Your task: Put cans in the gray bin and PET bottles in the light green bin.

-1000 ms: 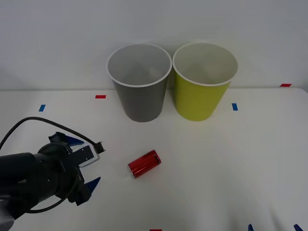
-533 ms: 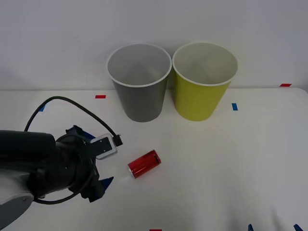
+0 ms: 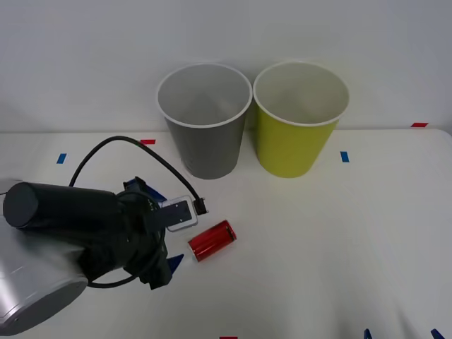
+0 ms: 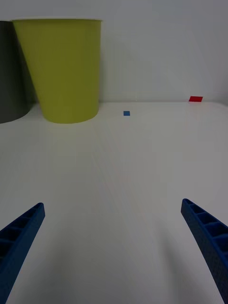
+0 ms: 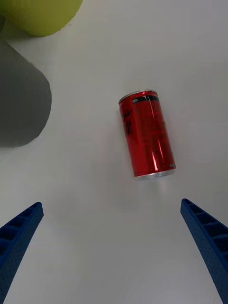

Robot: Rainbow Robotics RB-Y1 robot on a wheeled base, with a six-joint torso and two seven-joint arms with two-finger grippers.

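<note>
A small red can [image 3: 211,240] lies on its side on the white table, in front of the gray bin [image 3: 205,123]. The light green bin [image 3: 300,120] stands upright just right of the gray one; both look empty. My left gripper [image 3: 168,227] is open well above the table, short of the can's left end, not touching it. In the left wrist view the can [image 5: 146,134] lies ahead of the spread fingers [image 5: 19,235], with the gray bin [image 5: 19,104] and light green bin [image 5: 40,14] beyond. My right gripper [image 3: 401,335] is held open above the table's near right edge. No PET bottles are in view.
Small red and blue tape marks [image 3: 147,142] dot the table. The left arm's black cable [image 3: 120,145] loops above its wrist. From the right wrist view, the light green bin [image 4: 61,66] stands far ahead across bare table, with a blue mark [image 4: 126,113] near it.
My left arm has moved right and forward across the table, bringing its open gripper nearer to the can. The can, bins and right gripper have not moved.
</note>
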